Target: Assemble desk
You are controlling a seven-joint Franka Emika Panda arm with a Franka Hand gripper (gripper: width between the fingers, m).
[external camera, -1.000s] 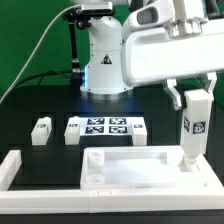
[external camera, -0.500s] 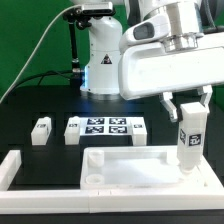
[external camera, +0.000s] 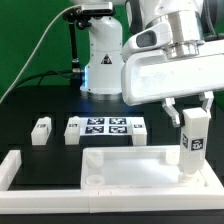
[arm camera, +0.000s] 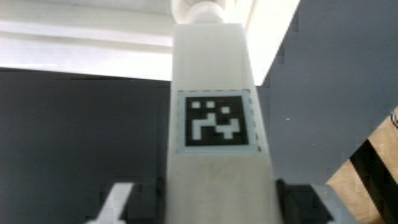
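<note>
The white tray-like desk top [external camera: 135, 170] lies at the front of the table, with round corner sockets. My gripper [external camera: 187, 103] is shut on an upright white square leg [external camera: 192, 140] that bears a black-and-white tag. The leg's lower end stands at the top's front corner on the exterior view's right. In the wrist view the leg [arm camera: 217, 120] fills the middle, with a finger [arm camera: 299, 203] on either side. Another leg [external camera: 41, 131] lies on the table at the exterior view's left.
The marker board [external camera: 105, 129] lies behind the desk top. A long white border bar [external camera: 22, 170] runs along the front and the exterior view's left. The robot base [external camera: 102, 60] stands at the back.
My gripper has moved down with the upright leg over the last second. The leg has stayed at the same front corner of the desk top.
</note>
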